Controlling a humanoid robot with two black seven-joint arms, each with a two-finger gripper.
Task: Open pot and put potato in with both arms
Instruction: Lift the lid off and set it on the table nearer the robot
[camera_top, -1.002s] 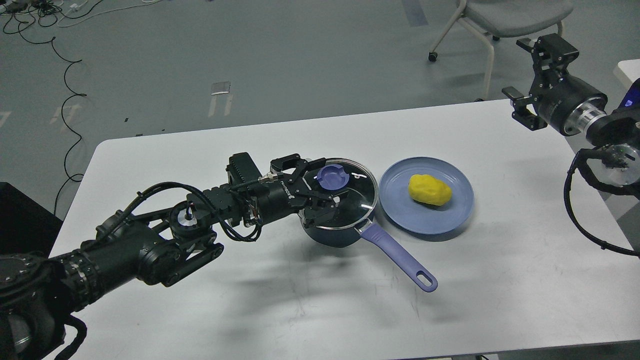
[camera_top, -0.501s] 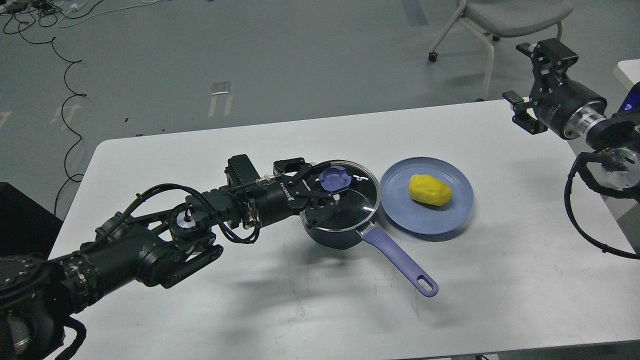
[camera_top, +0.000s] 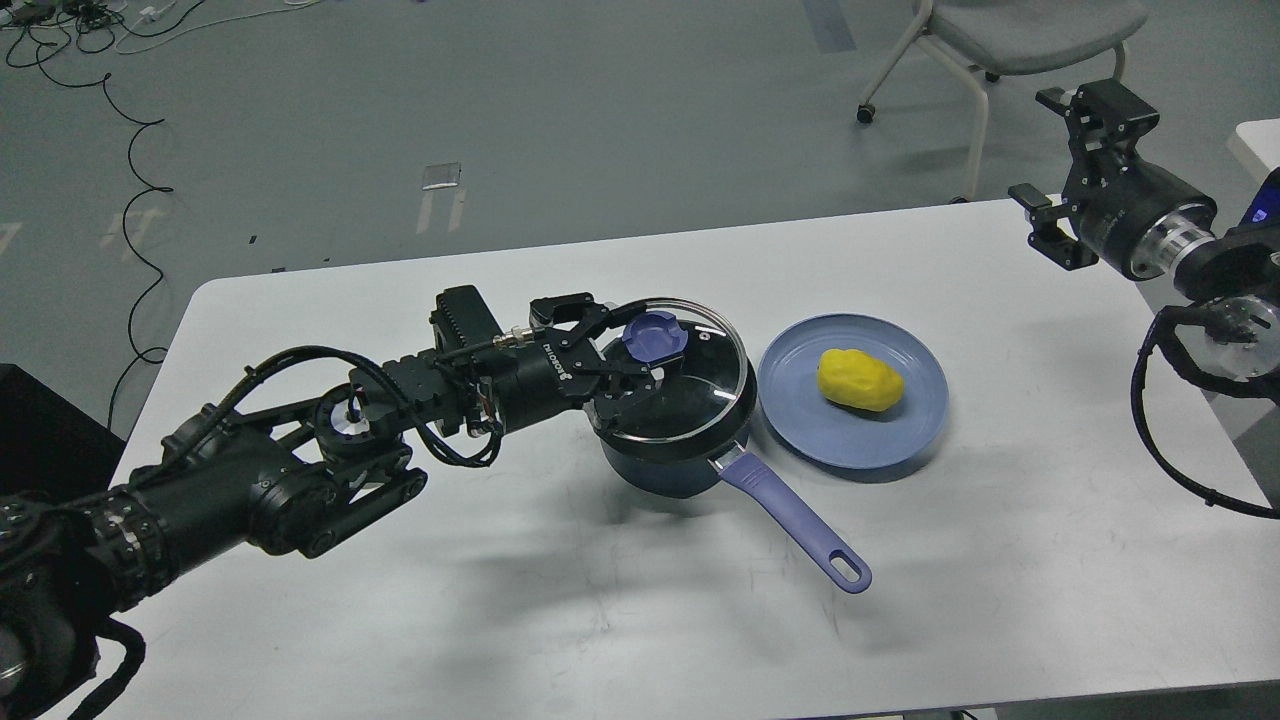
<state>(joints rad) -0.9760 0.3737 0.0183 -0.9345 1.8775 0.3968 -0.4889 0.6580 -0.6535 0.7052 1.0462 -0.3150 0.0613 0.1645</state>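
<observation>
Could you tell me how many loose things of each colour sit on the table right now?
Navy/lavender: 1, the pot
Clear glass: 1, its lid
Blue: 1, the plate
Yellow: 1, the potato
Total: 4

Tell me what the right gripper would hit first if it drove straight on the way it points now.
Probably nothing on the table. The right gripper hangs open by the table's far right corner, pointing nearly level and away toward the grey chair; that chair seems first in line, though depth is unclear.

Grey floor (camera_top: 600, 120), black cables (camera_top: 130, 200), grey chair (camera_top: 1020, 30), white table (camera_top: 600, 600)
</observation>
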